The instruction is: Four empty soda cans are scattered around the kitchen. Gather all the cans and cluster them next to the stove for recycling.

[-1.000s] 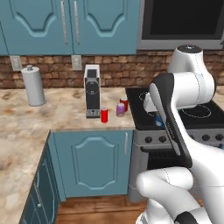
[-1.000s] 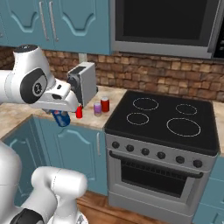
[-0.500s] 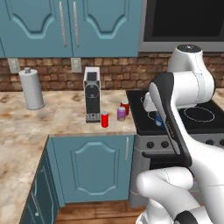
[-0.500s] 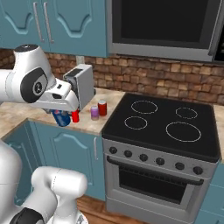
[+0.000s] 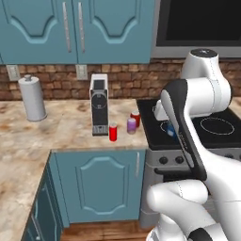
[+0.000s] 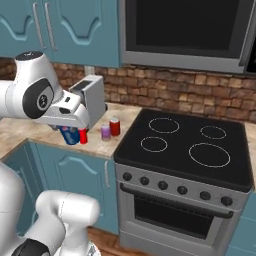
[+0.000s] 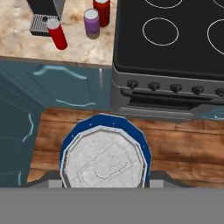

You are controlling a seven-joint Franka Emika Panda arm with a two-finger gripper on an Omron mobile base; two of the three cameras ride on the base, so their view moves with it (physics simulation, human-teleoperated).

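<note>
Blue can [image 7: 105, 153] clamped in gripper [image 7: 105, 186], held up in the air, lower centre of hand view.

Sits right between the finger tips, silver top facing the camera, tips themselves mostly hidden behind it at bottom edge. In right base view, seen at left centre as blue can [image 6: 69, 135] hanging under the gripper [image 6: 70, 131], just beside the red can [image 6: 83, 135]. In left base view, blue peeks out [image 5: 170, 128] behind the arm, centre right, over the stove [image 5: 221, 127] edge. Other three on the counter [image 7: 26, 43], upper left of hand view: red can [image 7: 57, 34] by the coffee machine [image 7: 43, 11], purple can [image 7: 91, 23], second red can [image 7: 101, 10] touching it, close to the stove's left edge [image 7: 175, 48]. Paper-towel roll [image 5: 32, 99] far left in left base view.
</note>
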